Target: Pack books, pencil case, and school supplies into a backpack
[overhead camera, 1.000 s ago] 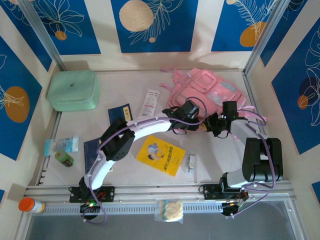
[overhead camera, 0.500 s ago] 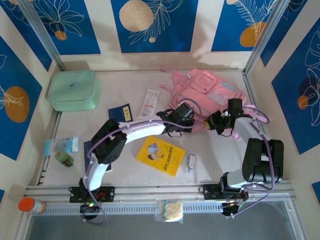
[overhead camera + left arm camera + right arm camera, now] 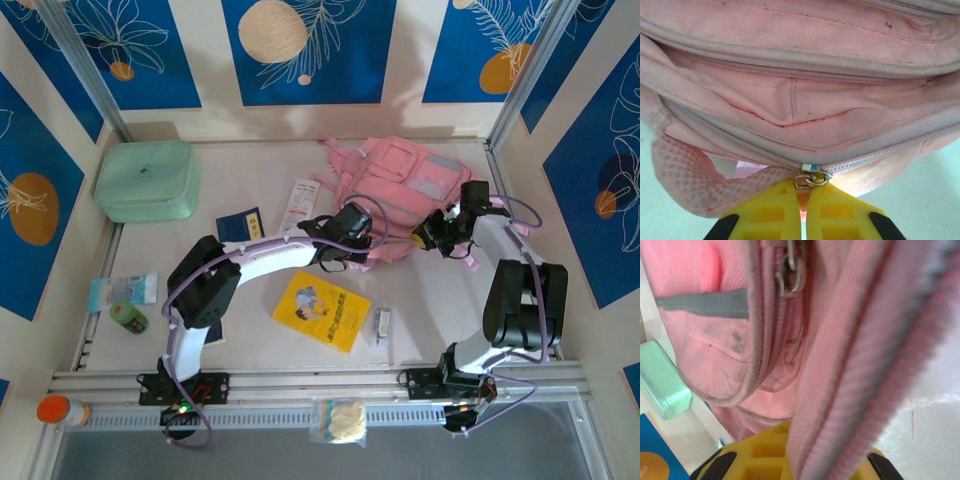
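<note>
One zipper pull (image 3: pixel 810 179) on the pink backpack (image 3: pixel 400 180), which lay toward the table's (image 3: pixel 430 300) far right corner, was pinched tight in the left gripper (image 3: pixel 804 205), while the right gripper (image 3: pixel 795 460) was clamped around a pink strap (image 3: pixel 855 365)

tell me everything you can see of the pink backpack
The backpack is pale pink woven fabric, slightly soiled, lying at the far right of the table. It has several zipped pockets, a grey panel and mesh padding. The left gripper has its fingers shut on a metal zipper pull at the bag's near edge. The right gripper pinches a ribbed pink band of the bag.
</note>
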`<action>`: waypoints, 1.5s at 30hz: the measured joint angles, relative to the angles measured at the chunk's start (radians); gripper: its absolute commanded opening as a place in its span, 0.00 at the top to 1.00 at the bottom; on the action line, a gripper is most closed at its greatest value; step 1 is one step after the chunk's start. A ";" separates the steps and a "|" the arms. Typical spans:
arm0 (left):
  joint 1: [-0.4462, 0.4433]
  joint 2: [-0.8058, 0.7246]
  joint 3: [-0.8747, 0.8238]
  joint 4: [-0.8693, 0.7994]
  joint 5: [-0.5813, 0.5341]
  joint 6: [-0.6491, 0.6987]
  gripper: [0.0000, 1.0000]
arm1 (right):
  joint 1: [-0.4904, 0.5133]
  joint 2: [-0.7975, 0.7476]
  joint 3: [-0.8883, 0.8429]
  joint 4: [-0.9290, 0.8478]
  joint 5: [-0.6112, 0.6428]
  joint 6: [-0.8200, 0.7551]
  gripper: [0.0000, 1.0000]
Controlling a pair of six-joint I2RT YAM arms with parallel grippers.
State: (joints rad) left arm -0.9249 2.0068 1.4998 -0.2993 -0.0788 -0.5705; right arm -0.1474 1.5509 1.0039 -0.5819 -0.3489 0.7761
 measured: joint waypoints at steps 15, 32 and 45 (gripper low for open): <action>0.002 0.090 0.079 -0.076 0.021 -0.060 0.83 | 0.035 -0.137 -0.113 0.106 0.032 0.048 0.47; 0.002 0.132 0.101 -0.046 -0.032 -0.058 0.73 | 0.246 -0.015 -0.124 0.217 0.213 0.307 0.61; 0.008 0.151 0.135 -0.073 -0.098 -0.033 0.99 | 0.258 0.014 -0.094 0.214 0.216 0.220 1.00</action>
State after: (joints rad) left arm -0.9169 2.1574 1.6344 -0.3725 -0.1764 -0.6037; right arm 0.1104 1.5650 0.9100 -0.3676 -0.1329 0.9958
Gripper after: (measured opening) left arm 0.109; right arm 0.054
